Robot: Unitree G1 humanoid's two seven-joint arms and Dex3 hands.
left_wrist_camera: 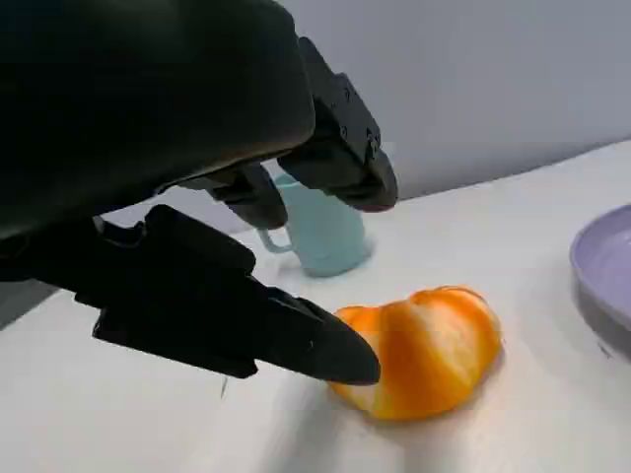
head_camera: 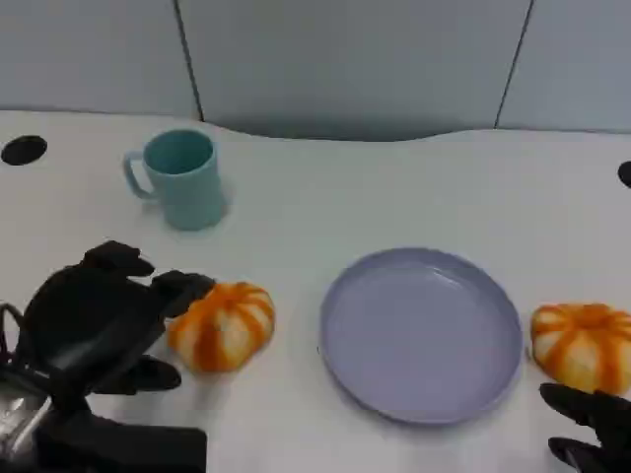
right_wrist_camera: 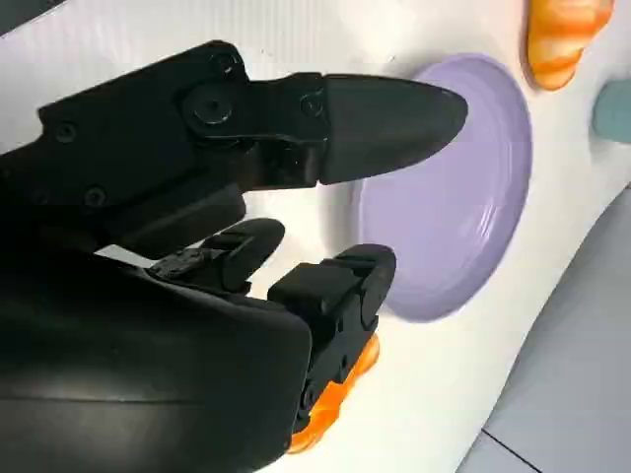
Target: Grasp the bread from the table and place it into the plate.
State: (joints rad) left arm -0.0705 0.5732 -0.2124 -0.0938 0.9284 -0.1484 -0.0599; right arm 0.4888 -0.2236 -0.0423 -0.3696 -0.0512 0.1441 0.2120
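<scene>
Head view first: the left robot hand (head_camera: 99, 320) is seen spread open beside the left bread (head_camera: 222, 325), fingertips at its near edge, nothing yet held. The bread is set on the white bench (head_camera: 394, 187), left of the empty lavender plate (head_camera: 422, 335). A second bread (head_camera: 584, 345) is placed just right of the plate, with the right robot hand (head_camera: 592, 429) below it — whether that hand is open or closed cannot be told here. A teal mug (head_camera: 179, 179) is stood well behind.

Left wrist view: the fingers (left_wrist_camera: 296, 340) are parted beside the bread (left_wrist_camera: 429, 350), one low finger touching or nearly touching its side. A glancing closure is judged likely to push the rounded loaf away rather than trap it.

Right wrist view: the right fingers (right_wrist_camera: 385, 113) are held apart beside the plate (right_wrist_camera: 454, 197), gripping nothing — the nearer bread (right_wrist_camera: 330, 409) is half hidden beneath them, so it could be nudged unnoticed.
</scene>
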